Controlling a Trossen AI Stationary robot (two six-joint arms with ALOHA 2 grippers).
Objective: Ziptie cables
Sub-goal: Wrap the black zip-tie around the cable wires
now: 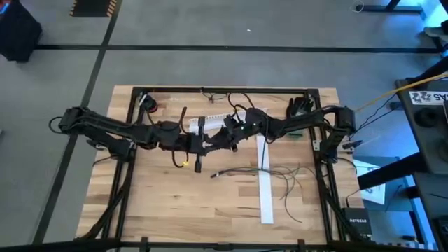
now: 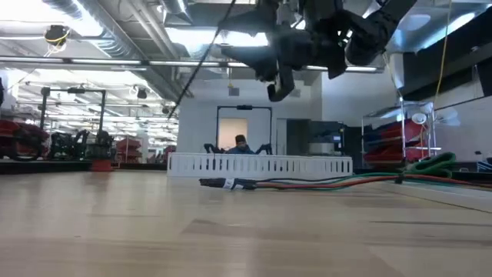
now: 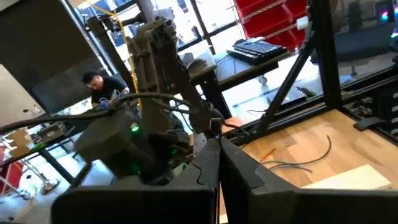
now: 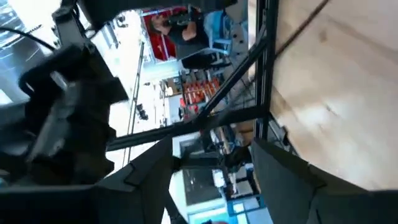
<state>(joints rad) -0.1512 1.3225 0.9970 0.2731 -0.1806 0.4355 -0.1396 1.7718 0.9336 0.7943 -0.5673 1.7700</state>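
The cables (image 1: 283, 178) lie loose on the tabletop (image 1: 175, 203), beside the white strip (image 1: 265, 192): thin, floppy, light, best pinched where strands bunch. My left end effector (image 1: 210, 143) is closed, my right end effector (image 1: 231, 134) open, both hovering above.

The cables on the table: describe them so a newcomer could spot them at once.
Start at the wooden table and find the long white strip running down its right half. The cables sprawl loosely across and beside that strip. Unlike the stiff straight strip, they are thin, floppy, curving wires.
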